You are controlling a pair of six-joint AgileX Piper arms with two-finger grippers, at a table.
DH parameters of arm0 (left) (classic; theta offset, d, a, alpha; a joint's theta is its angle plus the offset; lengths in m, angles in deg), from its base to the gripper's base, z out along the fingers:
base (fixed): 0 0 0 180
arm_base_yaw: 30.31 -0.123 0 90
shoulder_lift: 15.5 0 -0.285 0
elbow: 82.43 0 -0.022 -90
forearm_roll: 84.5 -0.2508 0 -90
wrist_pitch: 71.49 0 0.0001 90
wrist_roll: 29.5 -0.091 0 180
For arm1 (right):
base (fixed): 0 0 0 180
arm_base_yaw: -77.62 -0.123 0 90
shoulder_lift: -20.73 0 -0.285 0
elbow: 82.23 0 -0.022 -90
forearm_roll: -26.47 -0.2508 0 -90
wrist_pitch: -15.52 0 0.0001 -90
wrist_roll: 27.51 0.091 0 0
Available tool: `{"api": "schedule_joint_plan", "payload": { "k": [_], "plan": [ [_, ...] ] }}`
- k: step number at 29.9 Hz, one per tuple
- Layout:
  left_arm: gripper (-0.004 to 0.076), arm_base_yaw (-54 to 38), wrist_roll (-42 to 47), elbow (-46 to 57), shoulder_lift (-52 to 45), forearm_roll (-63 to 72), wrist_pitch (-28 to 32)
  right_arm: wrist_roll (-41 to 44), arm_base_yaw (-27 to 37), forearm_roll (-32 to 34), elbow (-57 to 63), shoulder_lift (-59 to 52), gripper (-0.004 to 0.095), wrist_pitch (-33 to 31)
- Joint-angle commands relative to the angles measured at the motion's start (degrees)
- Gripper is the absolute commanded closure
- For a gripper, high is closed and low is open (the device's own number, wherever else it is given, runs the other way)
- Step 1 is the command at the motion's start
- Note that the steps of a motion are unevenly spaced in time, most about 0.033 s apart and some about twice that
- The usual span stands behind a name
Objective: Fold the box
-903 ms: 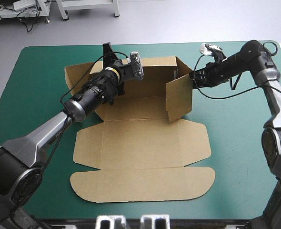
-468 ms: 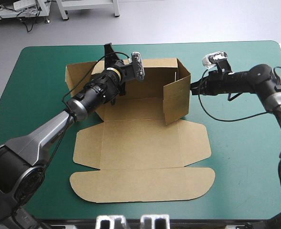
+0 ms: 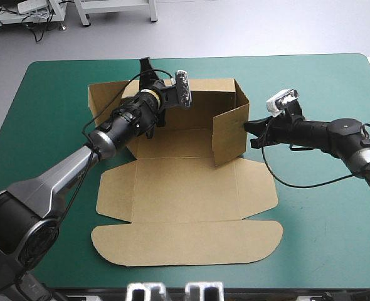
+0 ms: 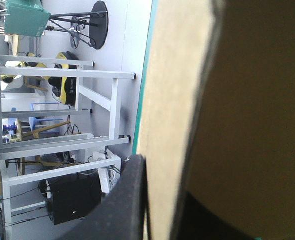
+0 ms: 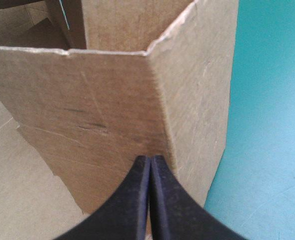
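Brown box (image 3: 185, 188) mid-tabletop (image 3: 310, 81), part-folded: back and right walls raised, lid flat toward the near edge. Left gripper (image 3: 145, 69) apparently clamps the back wall; right gripper (image 5: 150, 160) clenched, tip touching the right wall.

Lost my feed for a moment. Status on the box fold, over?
Left gripper shut on the box at its far wall. Right gripper shut, tip against the right wall, outside. Lid flat; nothing in the way.

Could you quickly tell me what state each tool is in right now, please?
Left tool: shut on the rear wall of the box.
Right tool: shut, empty, tip at the box's side wall.
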State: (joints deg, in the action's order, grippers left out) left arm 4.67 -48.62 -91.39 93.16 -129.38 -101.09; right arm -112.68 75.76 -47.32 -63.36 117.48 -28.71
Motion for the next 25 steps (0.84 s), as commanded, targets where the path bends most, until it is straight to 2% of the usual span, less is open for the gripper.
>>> {"api": "schedule_joint_plan", "payload": {
  "k": [1,6,8,14,19,25],
  "plan": [
    [0.0734,1.06,0.43,-0.35,-1.84,2.0,-2.34,-1.46,-0.2,-0.27,-1.74,-2.42,0.0783,-1.9],
    [0.0733,1.06,1.38,-0.35,-1.27,2.32,-3.91,-1.21,-0.2,1.52,-3.21,-2.42,0.0398,-5.97],
    [0.0734,1.06,2.28,-0.35,-0.74,2.32,-4.8,-1.21,-0.2,1.48,-3.43,-2.42,0.0326,-6.36],
    [0.0733,2.67,4.93,-0.58,1.03,2.2,-4.55,-1.87,-1.64,1.26,-3.58,-2.31,0.0319,-5.55],
    [0.0733,4.59,7.21,-2.44,2.67,2.29,-4.28,-2.69,-5.94,1.12,-4.49,-2.31,0.0319,1.38],
    [0.0733,4.7,9.64,-7.89,3.13,4.93,-5.91,0.39,-6.98,1.49,-6.84,-2.31,0.0319,2.97]
  ]
}}
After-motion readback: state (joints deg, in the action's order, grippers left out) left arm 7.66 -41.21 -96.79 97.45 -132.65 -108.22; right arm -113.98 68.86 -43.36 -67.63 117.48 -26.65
